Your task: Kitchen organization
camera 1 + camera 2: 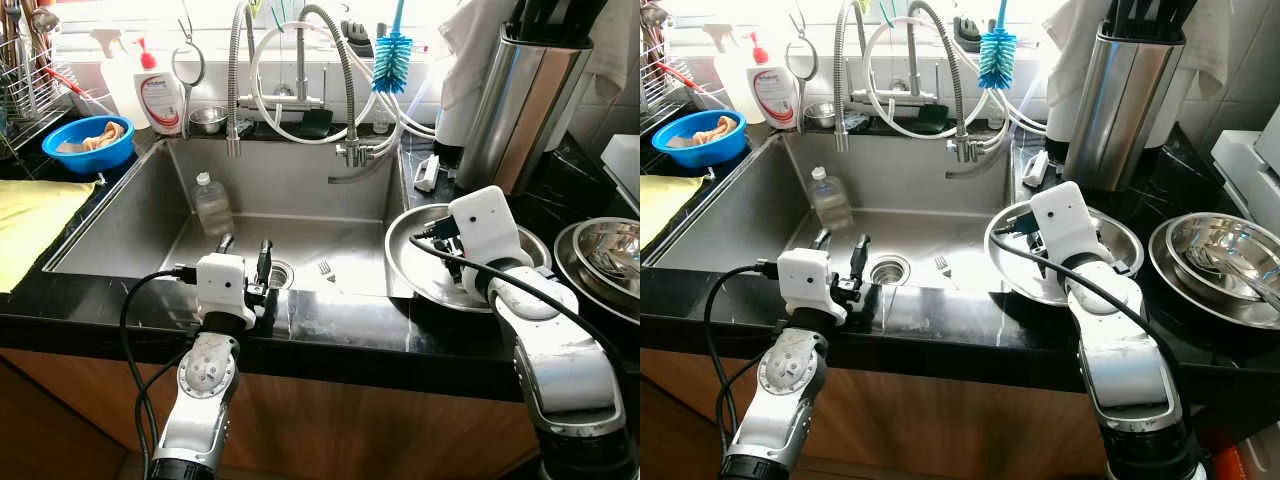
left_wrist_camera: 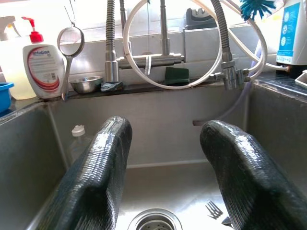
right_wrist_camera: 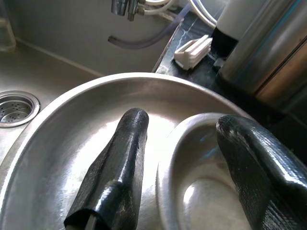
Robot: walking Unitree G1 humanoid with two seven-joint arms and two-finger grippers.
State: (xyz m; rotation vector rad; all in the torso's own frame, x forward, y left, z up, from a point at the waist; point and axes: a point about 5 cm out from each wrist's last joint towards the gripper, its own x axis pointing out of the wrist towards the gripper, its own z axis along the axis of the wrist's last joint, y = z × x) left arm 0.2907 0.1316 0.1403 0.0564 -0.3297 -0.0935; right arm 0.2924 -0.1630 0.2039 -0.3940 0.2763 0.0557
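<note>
**Steel bowls at the sink edge, both pincers empty**

The stainless sink [image 1: 120,225] takes up most of what is before me, set into the black table [image 1: 330,340]. In its basin stand a clear plastic bottle [image 1: 212,205], upright near the back wall, and a fork [image 1: 327,268] lying flat beside the drain [image 1: 281,272].

To my right, a wide steel bowl [image 1: 405,265] sits on the table with its rim hanging over the sink's edge. A smaller steel bowl [image 3: 201,191] rests inside it. My right pincer [image 3: 184,158] hovers over these, spread wide, with one finger above the big bowl's floor and the other across the small bowl's rim; it holds nothing. I judge both bowls stiff, light and slippery, so the thin rim is the place to pinch, and the overhang means a nudge could tip the big one into the sink.

My left pincer [image 1: 245,258] is poised at the sink's front edge, also wide and empty, pointing over the drain.

Further right, another steel bowl stack [image 1: 1225,255]; at far left, a blue bowl [image 1: 88,143].
</note>
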